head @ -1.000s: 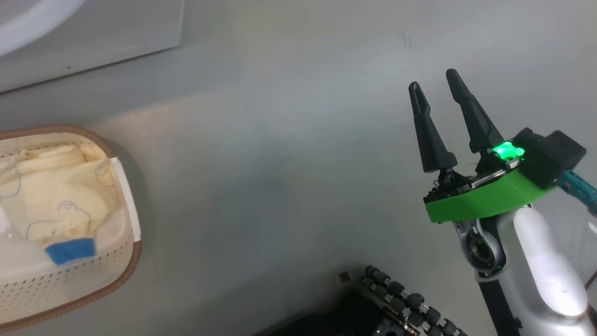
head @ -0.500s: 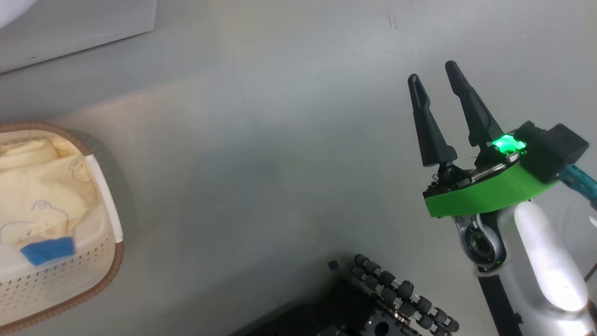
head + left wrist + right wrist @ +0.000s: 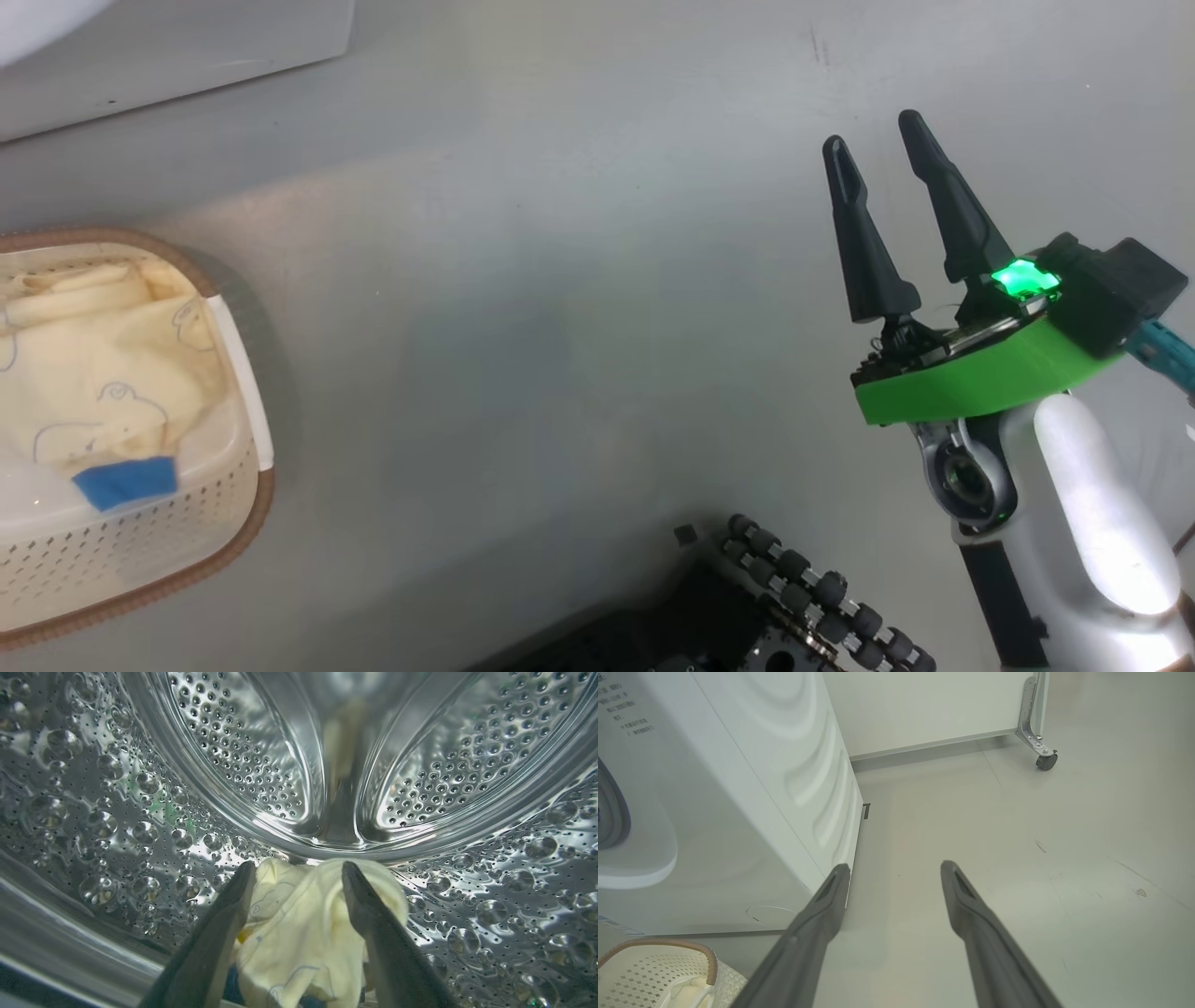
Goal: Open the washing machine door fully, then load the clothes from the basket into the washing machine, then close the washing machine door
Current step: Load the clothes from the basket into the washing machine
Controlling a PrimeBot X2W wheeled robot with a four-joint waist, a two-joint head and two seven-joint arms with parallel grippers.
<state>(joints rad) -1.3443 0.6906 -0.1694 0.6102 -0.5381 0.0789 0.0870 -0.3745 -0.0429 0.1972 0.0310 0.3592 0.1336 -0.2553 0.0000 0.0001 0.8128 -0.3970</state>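
Note:
My left gripper (image 3: 298, 868) is inside the washing machine's dimpled steel drum (image 3: 467, 765), open. A cream garment (image 3: 303, 933) lies between and below its fingers on the drum floor. More cream clothes (image 3: 103, 373) with a blue patch (image 3: 126, 481) fill the basket (image 3: 266, 504) at the head view's left edge. My right gripper (image 3: 873, 133) hangs open over bare floor, far right of the basket, holding nothing. In the right wrist view, the right gripper (image 3: 894, 867) points past the washing machine's (image 3: 738, 812) white front corner, with the basket (image 3: 691, 945) at the lower left. The washing machine door is partly in view.
The washing machine's base (image 3: 187, 47) crosses the head view's top left. My dark wheeled base with rollers (image 3: 803, 597) sits at the bottom. A white panel on a caster (image 3: 1046, 760) stands beyond the machine. Grey floor (image 3: 560, 280) lies between basket and right gripper.
The head camera swung slightly, so the basket slid left and back in the picture. The right gripper stays open, at about the same height. The left gripper has gone from shut to open.

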